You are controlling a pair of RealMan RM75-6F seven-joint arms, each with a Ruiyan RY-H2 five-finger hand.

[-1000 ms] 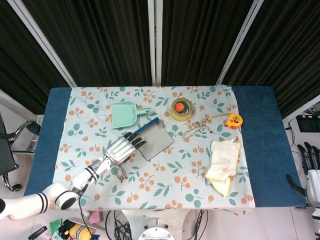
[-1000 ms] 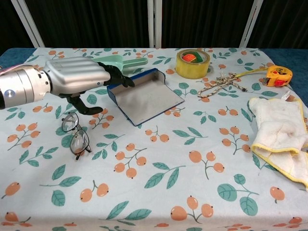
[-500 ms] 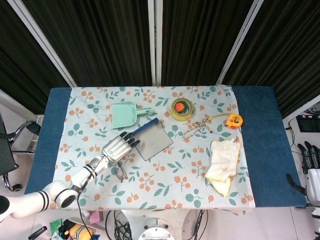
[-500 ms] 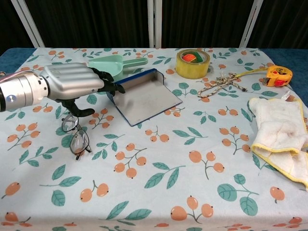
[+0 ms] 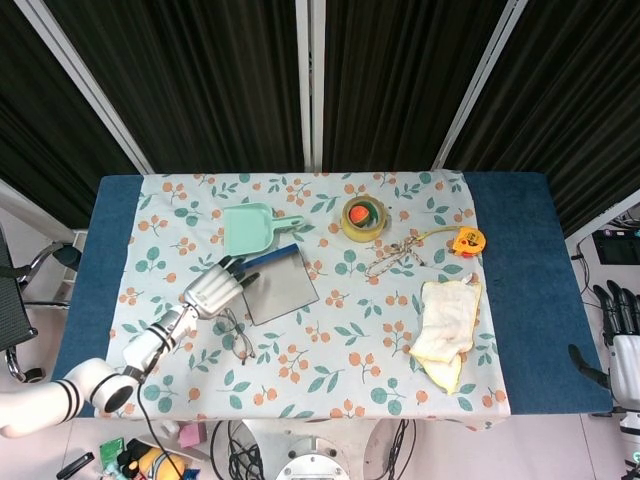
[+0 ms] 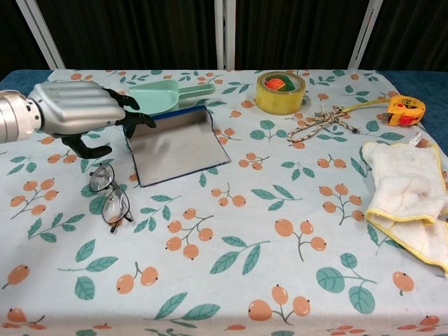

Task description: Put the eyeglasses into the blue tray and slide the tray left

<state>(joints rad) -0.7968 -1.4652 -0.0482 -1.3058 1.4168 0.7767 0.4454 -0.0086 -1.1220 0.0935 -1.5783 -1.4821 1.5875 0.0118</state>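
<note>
Left hand [image 6: 77,110] hooked fingers on the blue tray's [image 6: 175,143] left edge, apparently sliding it.
One pair of eyeglasses [image 6: 112,196] lay on the cloth just beside the one tray, not inside; loading them looked overdue. Right hand [image 5: 622,335] hung off-table, grip unreadable. One tape roll [image 6: 278,92], one dustpan [image 6: 162,94].

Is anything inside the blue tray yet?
No. The blue tray shows only its bare grey floor. The eyeglasses lie on the cloth beside it. The left robot hand covers the tray's far left corner, so that spot is hidden.
</note>
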